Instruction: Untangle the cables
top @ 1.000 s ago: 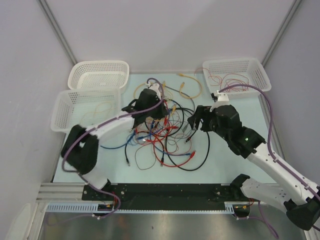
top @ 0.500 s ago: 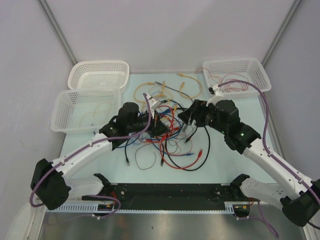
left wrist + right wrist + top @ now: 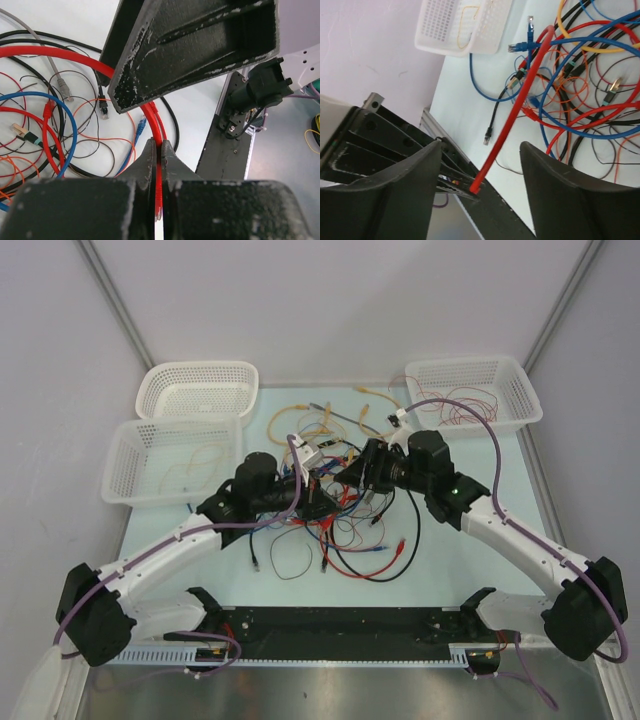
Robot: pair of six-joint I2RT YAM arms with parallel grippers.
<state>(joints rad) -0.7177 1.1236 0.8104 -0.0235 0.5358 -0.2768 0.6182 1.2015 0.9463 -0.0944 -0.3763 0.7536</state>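
Left gripper (image 3: 159, 152) is clamped tight on a red cable (image 3: 65, 54), pinched right between its fingers. Right gripper (image 3: 480, 150) is spread wide, with the red cable passing through the gap, not gripped. The other cables (image 3: 345, 535) lie in a tangled heap mid-table (image 3: 460, 570), right by both grippers.

Robotics lab cell, plainly. Blank grey walls (image 3: 350, 310) all round, aluminium frame posts (image 3: 115, 300) running up corners. Two white robot arms (image 3: 520, 540) bolted to black rail (image 3: 340, 635) at near edge of pale table (image 3: 460, 560). White plastic baskets (image 3: 200, 365) and loose cables (image 3: 350, 540) on top.
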